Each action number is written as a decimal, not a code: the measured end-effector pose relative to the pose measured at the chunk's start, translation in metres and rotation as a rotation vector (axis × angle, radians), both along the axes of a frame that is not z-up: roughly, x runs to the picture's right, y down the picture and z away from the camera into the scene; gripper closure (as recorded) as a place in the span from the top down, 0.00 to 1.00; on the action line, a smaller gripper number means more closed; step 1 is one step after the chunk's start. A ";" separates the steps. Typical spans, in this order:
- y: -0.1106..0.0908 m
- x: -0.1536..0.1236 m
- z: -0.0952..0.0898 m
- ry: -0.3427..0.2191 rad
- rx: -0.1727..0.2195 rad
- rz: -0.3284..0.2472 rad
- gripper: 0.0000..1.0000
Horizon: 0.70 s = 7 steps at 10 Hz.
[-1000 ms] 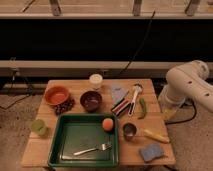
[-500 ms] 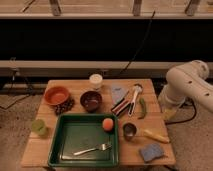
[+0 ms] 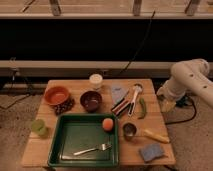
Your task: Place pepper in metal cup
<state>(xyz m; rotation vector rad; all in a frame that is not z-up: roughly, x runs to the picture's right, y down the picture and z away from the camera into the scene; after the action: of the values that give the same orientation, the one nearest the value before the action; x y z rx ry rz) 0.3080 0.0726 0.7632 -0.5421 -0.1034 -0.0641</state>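
Unchanged against half a second ago across the wooden table (image 3: 75, 89), but the white arm (image 3: 192, 77) beyond its right edge has moved. Green tray (image 3: 55, 142) at front centre, holding a fork (image 3: 92, 148) and an orange ball (image 3: 107, 124). Orange bowl (image 3: 56, 95) and dark bowl (image 3: 91, 100) side by side behind the tray. Gripper (image 3: 166, 101) low, just off the table's right edge, above no object; whether clenched or released, cannot tell. Metal cup (image 3: 129, 131) upright just right of the tray. Pepper (image 3: 143, 107) lying flat on the wood behind the cup, apart from it, left of the gripper and not touching it.
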 end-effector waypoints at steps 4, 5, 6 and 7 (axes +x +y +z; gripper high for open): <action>-0.004 0.005 0.065 -0.181 -0.002 -0.147 0.65; -0.001 0.004 0.075 -0.210 -0.002 -0.186 0.65; 0.005 0.001 0.085 -0.228 -0.005 -0.224 0.65; 0.012 -0.003 0.093 -0.236 -0.009 -0.260 0.65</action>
<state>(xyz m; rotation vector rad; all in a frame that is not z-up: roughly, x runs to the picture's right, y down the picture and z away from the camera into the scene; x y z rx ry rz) 0.3054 0.0850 0.8562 -0.5527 -0.2629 -0.3818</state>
